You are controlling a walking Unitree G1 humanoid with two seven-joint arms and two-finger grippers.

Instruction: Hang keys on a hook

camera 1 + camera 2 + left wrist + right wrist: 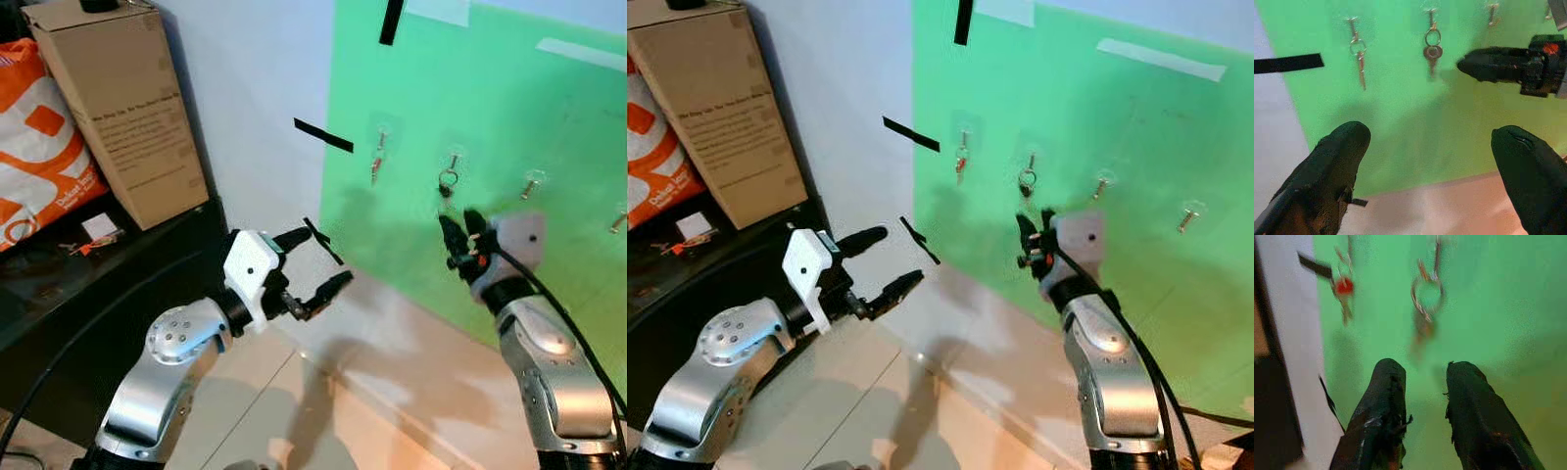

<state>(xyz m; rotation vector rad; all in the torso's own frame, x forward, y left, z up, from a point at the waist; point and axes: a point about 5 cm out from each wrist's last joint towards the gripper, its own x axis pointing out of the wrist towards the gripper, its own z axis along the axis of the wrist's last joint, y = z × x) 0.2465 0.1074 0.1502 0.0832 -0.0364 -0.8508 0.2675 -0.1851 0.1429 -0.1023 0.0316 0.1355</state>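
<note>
Silver keys on hook — just above right gripper.

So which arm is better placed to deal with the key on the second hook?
Probably the right. The right gripper sits just below the key on its ring at the green board, fingers slightly apart. The left gripper hangs open, farther back by the white wall.
</note>
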